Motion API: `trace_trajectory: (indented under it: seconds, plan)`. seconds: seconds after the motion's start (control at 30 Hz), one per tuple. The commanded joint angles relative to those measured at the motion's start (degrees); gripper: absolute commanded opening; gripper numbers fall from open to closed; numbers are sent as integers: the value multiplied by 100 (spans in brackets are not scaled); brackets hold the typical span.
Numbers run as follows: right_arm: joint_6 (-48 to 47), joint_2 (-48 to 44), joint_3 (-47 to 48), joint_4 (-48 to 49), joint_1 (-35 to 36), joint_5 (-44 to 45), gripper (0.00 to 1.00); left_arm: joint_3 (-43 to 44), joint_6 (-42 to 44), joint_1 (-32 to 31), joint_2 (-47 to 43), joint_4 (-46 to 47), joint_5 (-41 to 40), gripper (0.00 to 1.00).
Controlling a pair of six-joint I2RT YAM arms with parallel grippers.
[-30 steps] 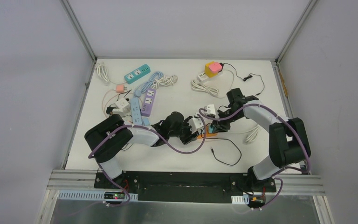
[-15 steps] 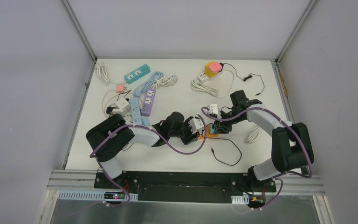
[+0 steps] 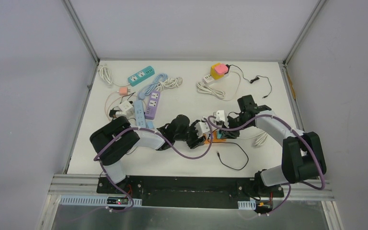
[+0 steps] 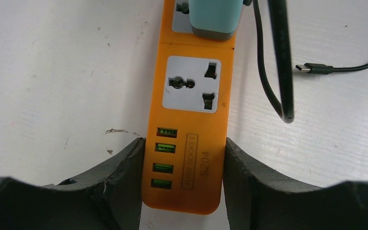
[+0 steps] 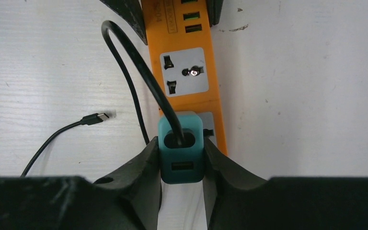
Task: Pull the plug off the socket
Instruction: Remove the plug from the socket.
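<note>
An orange socket strip [image 4: 191,120] lies flat on the white table, seen small in the top view [image 3: 216,139]. My left gripper [image 4: 184,146] is shut on its end with the green USB ports, one finger on each long side. A teal plug [image 5: 181,153] with a black cable [image 5: 134,62] stands on the outlet at the strip's other end [image 5: 184,72]. My right gripper [image 5: 180,146] is shut on this plug, pads pressed against both its sides. Whether the prongs sit in the outlet is hidden. The strip's middle outlet holds nothing.
The cable's loose USB-C tip [image 4: 311,68] lies beside the strip. Farther back lie a teal strip [image 3: 141,75], a purple strip [image 3: 153,104], a blue strip [image 3: 139,115], a pink-and-yellow cube socket [image 3: 219,70] and coiled white cords [image 3: 211,88].
My right arm's elbow has swung outward to the right and its gripper has shifted slightly toward the near edge, still on the plug. The left arm holds still.
</note>
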Motion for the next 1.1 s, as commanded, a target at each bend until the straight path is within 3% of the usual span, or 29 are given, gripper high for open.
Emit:
trace_trajectory:
  seconds: [0.0, 0.1, 0.17, 0.3, 0.4, 0.6, 0.67, 0.83, 0.9, 1.07]
  plan:
    - [345, -32, 225, -136, -28, -708, 0, 2, -297, -75, 289, -266, 51, 0]
    - [723, -113, 142, 396, -31, 246, 0, -19, -338, -71, 314, -229, 49, 0]
    - [551, -132, 88, 368, -12, 433, 0, -18, -368, -75, 339, -192, 59, 0]
    - [-1088, -290, -111, -617, 322, 288, 0, 38, -387, -64, 405, -202, 109, 0]
    - [-1612, -357, -201, -1029, 401, 34, 0, 61, -403, -46, 446, -204, 145, 0]
    - [917, -81, 236, -59, -352, -965, 0, 70, -439, -39, 458, -213, 148, 0]
    - [1224, 86, 416, -67, -608, -1208, 0, 62, -455, -36, 457, -205, 156, 0]
    - [-531, -412, -104, -509, 20, -130, 0, 118, -508, -31, 518, -217, 183, 0]
    - [-1250, -423, -145, -1032, 123, -194, 0, 148, -521, -21, 540, -239, 183, 0]
    - [-1300, -380, -10, -1324, 143, -650, 0, 211, -596, 13, 573, -278, 199, 0]
